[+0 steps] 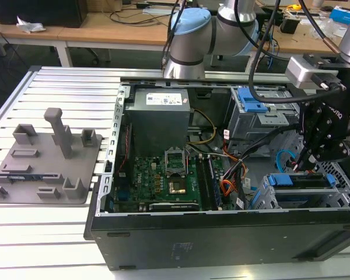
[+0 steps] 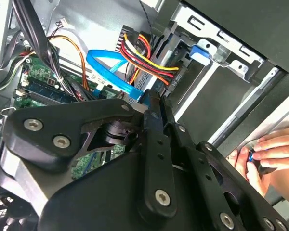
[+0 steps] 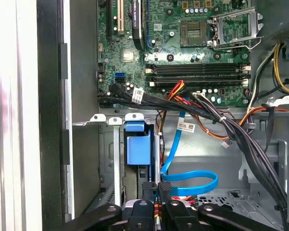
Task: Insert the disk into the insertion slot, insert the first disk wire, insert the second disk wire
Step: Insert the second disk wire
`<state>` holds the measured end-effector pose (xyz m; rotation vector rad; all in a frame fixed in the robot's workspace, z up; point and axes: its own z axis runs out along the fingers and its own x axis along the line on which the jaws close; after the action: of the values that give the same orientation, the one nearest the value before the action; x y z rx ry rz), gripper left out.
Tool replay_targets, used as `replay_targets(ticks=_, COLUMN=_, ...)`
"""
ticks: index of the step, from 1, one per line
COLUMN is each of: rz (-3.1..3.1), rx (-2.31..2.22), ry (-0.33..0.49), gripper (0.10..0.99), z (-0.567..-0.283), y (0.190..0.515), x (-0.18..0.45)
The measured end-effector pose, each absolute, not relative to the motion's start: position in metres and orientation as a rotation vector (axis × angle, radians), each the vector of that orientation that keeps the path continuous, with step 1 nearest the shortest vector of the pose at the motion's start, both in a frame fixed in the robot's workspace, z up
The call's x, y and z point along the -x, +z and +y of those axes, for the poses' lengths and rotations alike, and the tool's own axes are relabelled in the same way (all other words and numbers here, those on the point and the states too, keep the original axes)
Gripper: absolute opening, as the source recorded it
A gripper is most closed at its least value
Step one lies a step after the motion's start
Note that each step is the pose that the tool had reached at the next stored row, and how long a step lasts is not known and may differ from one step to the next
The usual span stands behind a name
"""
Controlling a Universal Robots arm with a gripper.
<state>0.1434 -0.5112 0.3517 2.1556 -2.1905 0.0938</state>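
Disk, framed in its blue caddy, is seen seated in the insertion slot, the grey sheet-metal cage just ahead of the fingertips in the first wrist view; in the exterior view the same blue caddy front lies directly below the gripper. The second disk wire, a flat light blue cable, is curled in a loop beside the disk, and its dark plug is pinched between the closed fingers at the rear of the drive. The gripper is thus shown clamped on that plug. In the second wrist view the blue cable curves past the first disk wire, a red, orange and yellow bundle whose plug is set against the drive just beyond the fingers. Farther out from the fingers, the motherboard and bundled black cables are visible inside the open computer case. The case rests on a slatted aluminium table, on which a grey fixture block is also placed. A person's hand is seen at the case's outer edge. Wooden workbenches occupy the background.
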Motion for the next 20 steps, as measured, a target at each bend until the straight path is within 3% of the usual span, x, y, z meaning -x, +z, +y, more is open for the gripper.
replay_targets(ticks=20, rz=-2.186, rx=-2.217, ry=0.039, gripper=0.161, z=-0.5223, y=0.3516, x=-0.1436)
